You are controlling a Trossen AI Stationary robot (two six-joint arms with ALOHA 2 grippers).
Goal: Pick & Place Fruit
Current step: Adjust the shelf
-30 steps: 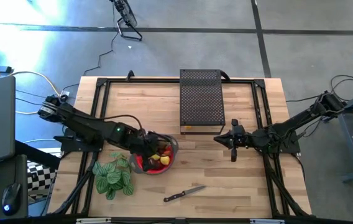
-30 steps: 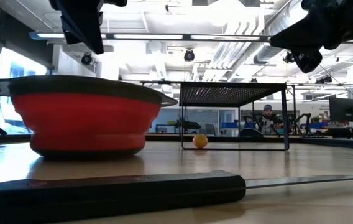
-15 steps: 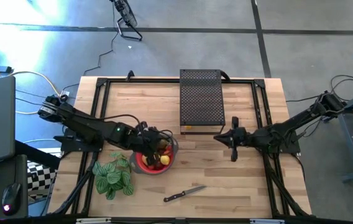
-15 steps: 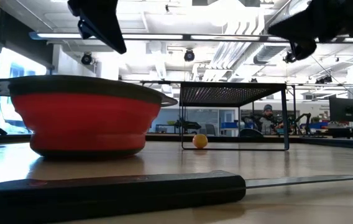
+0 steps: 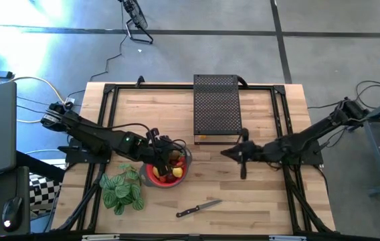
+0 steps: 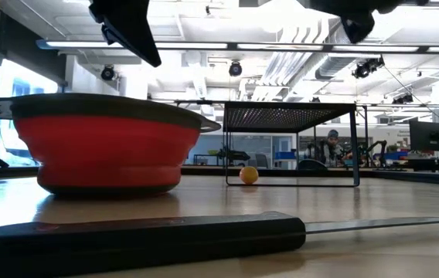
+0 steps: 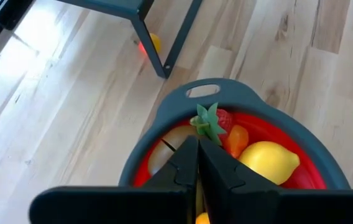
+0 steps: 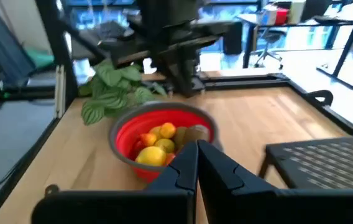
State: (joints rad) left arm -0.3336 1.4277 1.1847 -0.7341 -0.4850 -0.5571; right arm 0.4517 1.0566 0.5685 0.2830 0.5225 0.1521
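Hovering over the red bowl [image 5: 166, 169], our left gripper [image 5: 164, 154] has its fingers pressed together on nothing. Fruit [image 7: 268, 162] sits piled inside the bowl. Our right gripper [image 5: 233, 153], at the bowl's 3 o'clock, is likewise closed, empty.

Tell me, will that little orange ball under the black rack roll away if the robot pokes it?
Probably. The ball looks round and rests loose on the flat table, so a nudge would likely roll it. The rack legs might stop it. It seems small, so likely light.
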